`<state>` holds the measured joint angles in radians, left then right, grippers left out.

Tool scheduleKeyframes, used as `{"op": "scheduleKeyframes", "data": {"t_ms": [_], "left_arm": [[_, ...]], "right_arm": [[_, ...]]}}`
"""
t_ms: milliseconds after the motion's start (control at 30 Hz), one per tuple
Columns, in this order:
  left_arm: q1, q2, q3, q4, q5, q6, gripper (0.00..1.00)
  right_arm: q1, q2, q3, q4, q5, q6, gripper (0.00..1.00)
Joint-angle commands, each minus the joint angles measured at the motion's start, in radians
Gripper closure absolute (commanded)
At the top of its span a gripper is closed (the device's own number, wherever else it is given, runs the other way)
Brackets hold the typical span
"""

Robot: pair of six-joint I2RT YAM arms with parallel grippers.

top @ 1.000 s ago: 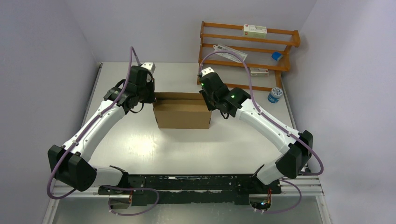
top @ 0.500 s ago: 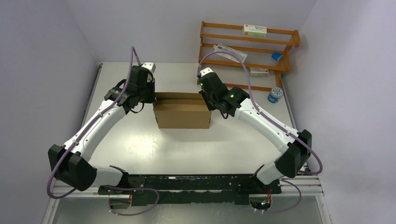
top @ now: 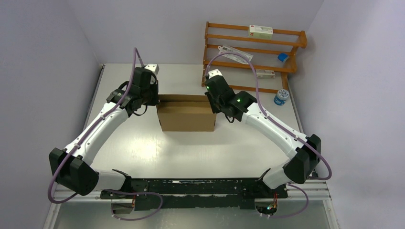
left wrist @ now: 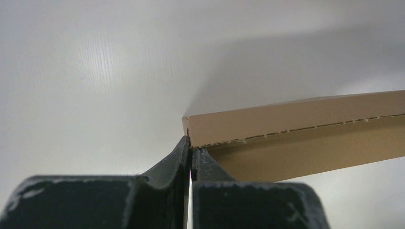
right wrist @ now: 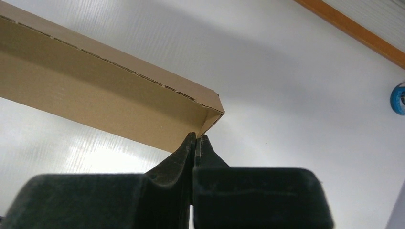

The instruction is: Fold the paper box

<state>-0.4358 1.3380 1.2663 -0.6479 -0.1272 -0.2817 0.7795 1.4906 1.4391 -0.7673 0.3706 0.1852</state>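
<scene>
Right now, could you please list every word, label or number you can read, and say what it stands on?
None can be read.
Top-shelf carton: print too small.
Lower carton: print too small.
Jar: markings blurred.
Paper box: no print shows.

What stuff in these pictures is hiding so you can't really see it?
Top view: fingertips of the left gripper and right gripper, hidden by their own wrists.
Left wrist view: the paper box's far end, cut off by the right edge.
Right wrist view: a blue round thing, cut off by the right edge.
Top view: print on the white carton on the wooden rack, too small to read.
</scene>
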Motion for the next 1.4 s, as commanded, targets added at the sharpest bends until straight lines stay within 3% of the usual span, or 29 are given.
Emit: {"op": "scheduleKeyframes", "data": {"t_ms": [0,433,1100,1367], "left_arm": [[-0.030,0.020,-0.047,-0.101,0.118,-0.026,0.95],[-0.037,-0.011,-0.153,-0.059,0.153,-0.057,0.95],[-0.069,-0.096,-0.310,-0.004,0.177,-0.124,0.95],[-0.070,-0.130,-0.400,0.038,0.143,-0.136,0.95]], "right_arm": [[0.012,-0.010,-0.059,0.077,-0.110,0.113,1.00],[0.015,-0.050,-0.207,0.185,-0.121,0.122,1.00],[0.021,-0.116,-0.285,0.269,-0.127,0.109,1.00],[0.007,-0.189,-0.272,0.271,-0.139,0.129,0.63]]}}
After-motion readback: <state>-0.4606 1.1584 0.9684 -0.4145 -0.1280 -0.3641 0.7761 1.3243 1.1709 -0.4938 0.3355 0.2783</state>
